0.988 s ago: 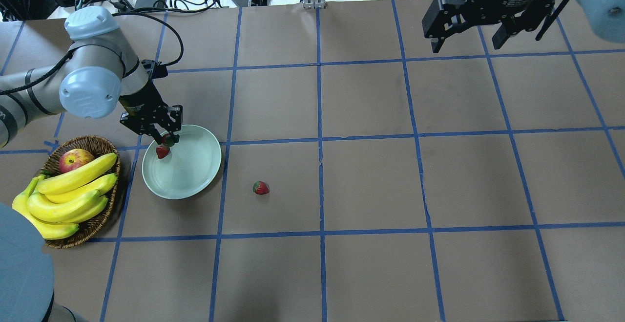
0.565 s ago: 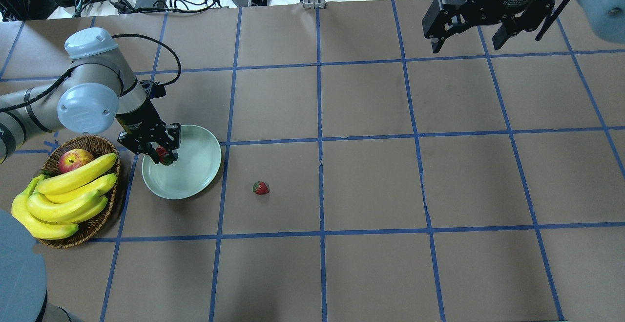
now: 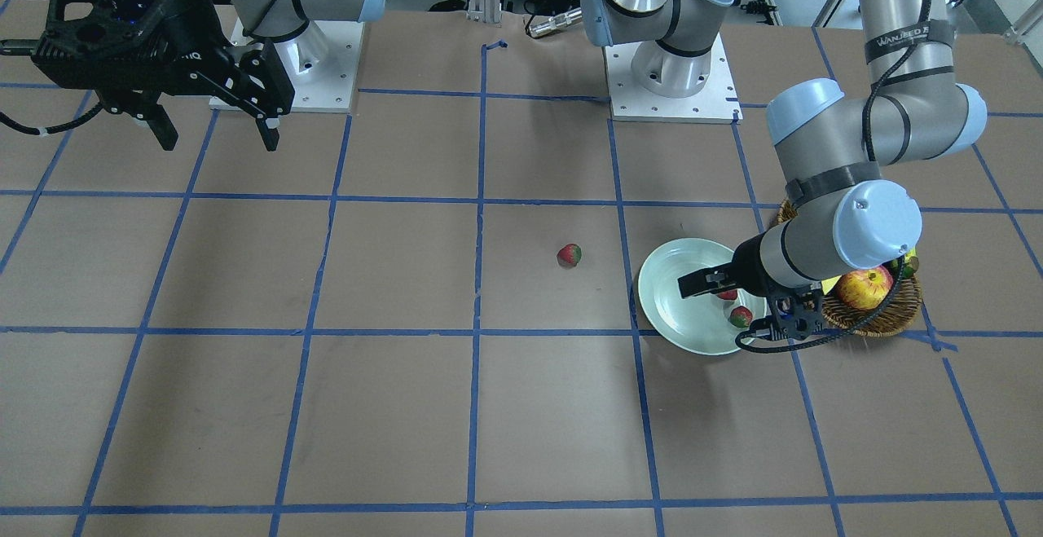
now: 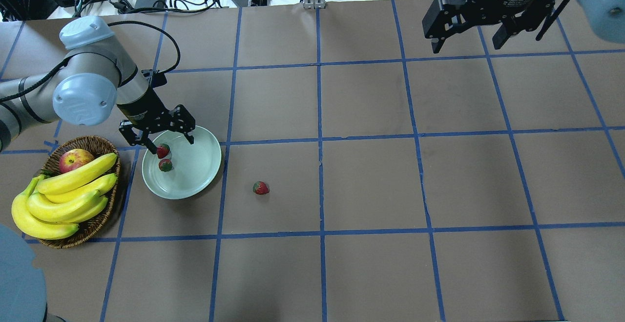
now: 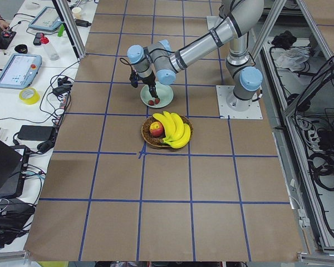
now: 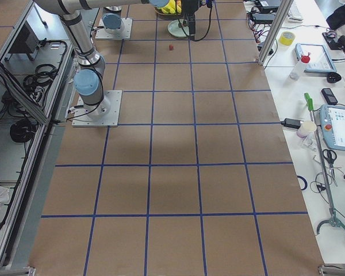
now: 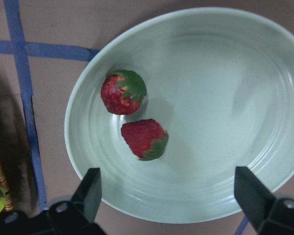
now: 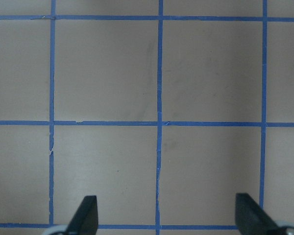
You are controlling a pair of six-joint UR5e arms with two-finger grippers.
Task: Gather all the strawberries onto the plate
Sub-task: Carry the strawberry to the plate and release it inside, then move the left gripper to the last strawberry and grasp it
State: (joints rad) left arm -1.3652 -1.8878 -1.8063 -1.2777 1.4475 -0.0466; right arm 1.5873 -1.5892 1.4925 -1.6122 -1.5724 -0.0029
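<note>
The pale green plate [image 4: 195, 168] holds two strawberries [image 4: 163, 150] [image 4: 165, 165], lying side by side near its left rim. My left gripper [image 4: 168, 142] hangs open just above them with nothing between its fingers. The left wrist view looks straight down on both berries [image 7: 123, 93] [image 7: 144, 138] and the plate [image 7: 225, 98]. A third strawberry [image 4: 261, 188] lies on the brown table, right of the plate. From the front I see the same loose berry [image 3: 569, 256] and the plate [image 3: 672, 321]. My right gripper [image 4: 466, 38] stands open and empty, high over the far right.
A wicker basket [image 4: 100, 142] with bananas [image 4: 68, 195] and an apple [image 4: 74, 160] sits close against the plate's left side. Blue tape lines grid the table. Cables and boxes lie beyond the far edge.
The left gripper, shut on a strawberry above the plate, opened. That berry now lies in the plate beside the first. The right arm has not moved.
</note>
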